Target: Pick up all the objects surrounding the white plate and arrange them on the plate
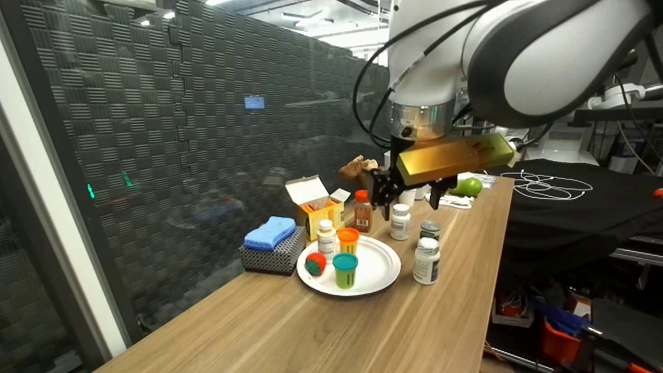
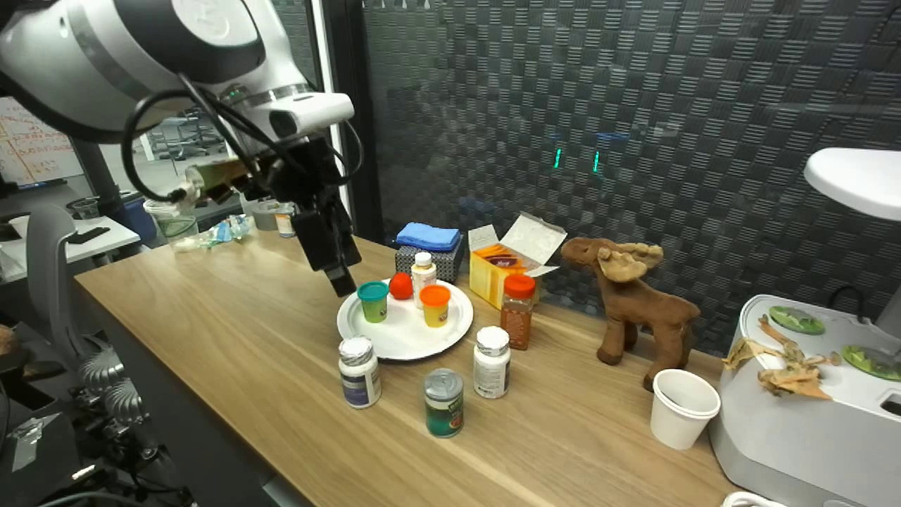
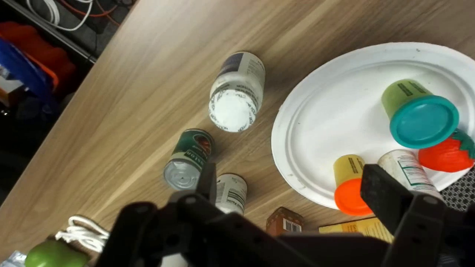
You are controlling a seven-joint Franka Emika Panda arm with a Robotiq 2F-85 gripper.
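Black against the wood, the claw [image 1: 410, 208] hangs in the air above the brown wooden tabletop [image 1: 311, 331], its two fingers [image 3: 384, 196] spread wide and free of any grip. The bulky white-and-dark robot arm [image 1: 424, 67] bends above it in both exterior views, and the wrist drops almost straight, so the fingertips point down. A glossy gold-and-green block [image 1: 456, 158] juts out just above the fingers.

Lower than the claw, the round, flat white plate [image 3: 334, 100] bears an orange-lidded yellow tub [image 2: 435, 308], a teal-lidded green tub [image 2: 374, 304] and a slim white bottle [image 2: 424, 274], all upright, plus a red strawberry with green leaves [image 1: 315, 264]. In the wrist view the plate lies mostly towards the finger at the picture's right, whose tip overlaps the orange lid in the line of sight.

Off the plate, also lower than the claw, stand a purple-labelled white bottle [image 1: 426, 265], a green metal-topped can [image 2: 443, 405], a squat white-capped bottle [image 2: 491, 366] and an orange-capped reddish-brown jar [image 1: 363, 213]. Farther from the claw are a flapped yellow-and-white carton [image 2: 486, 278] and a brown plush moose [image 2: 644, 310].
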